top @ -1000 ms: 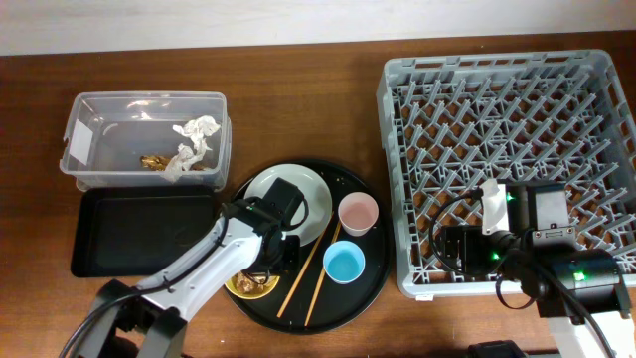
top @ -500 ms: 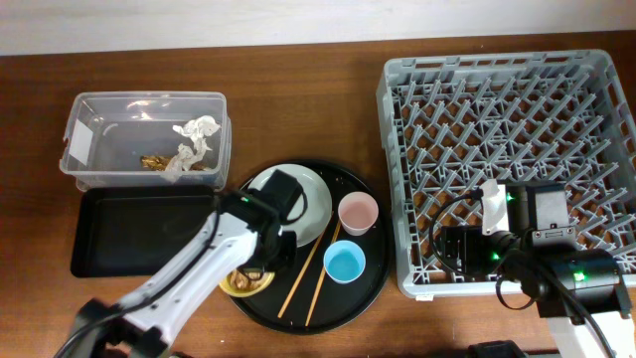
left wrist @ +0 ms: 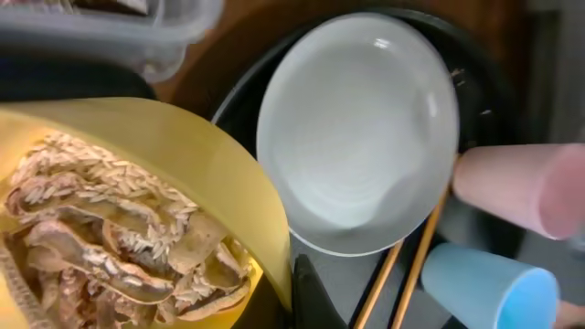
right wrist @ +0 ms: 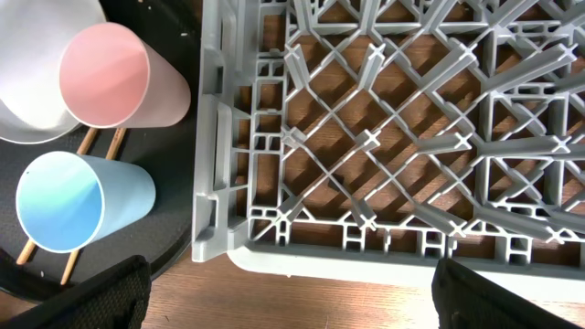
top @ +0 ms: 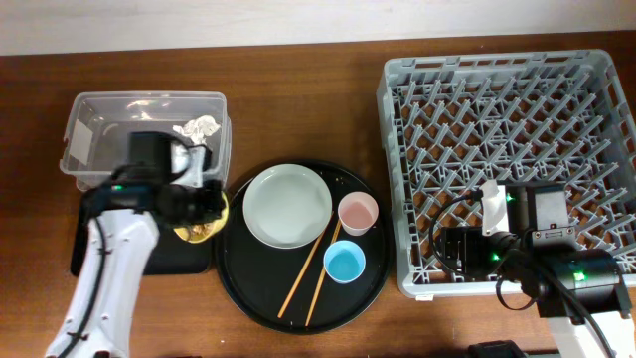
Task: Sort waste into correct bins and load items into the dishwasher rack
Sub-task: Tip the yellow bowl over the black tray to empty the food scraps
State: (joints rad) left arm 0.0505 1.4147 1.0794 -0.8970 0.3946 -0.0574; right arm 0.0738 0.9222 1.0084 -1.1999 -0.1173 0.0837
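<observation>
My left gripper (top: 206, 206) is shut on the rim of the small yellow bowl (top: 202, 225), holding it over the right end of the shallow black tray (top: 185, 256). In the left wrist view the bowl (left wrist: 183, 155) holds brown food scraps (left wrist: 101, 238), and the gripper (left wrist: 291, 294) pinches its rim. The pale plate (top: 288, 206), pink cup (top: 358, 213), blue cup (top: 344, 263) and two chopsticks (top: 312, 267) lie on the round black tray (top: 258, 286). The clear tub (top: 149, 96) holds the white tissue (top: 199, 127). My right gripper (right wrist: 292, 297) is open and empty at the near left corner of the grey rack (top: 507, 109).
The left arm crosses the black tray and hides part of the tub's contents, so the wrapper does not show. The rack (right wrist: 411, 137) has nothing in it. The right wrist view shows the pink cup (right wrist: 114, 75) and blue cup (right wrist: 73, 201) left of the rack.
My left gripper has lifted the yellow bowl with its scraps off the round tray and carried it left, over the black tray. The right arm has not moved.
</observation>
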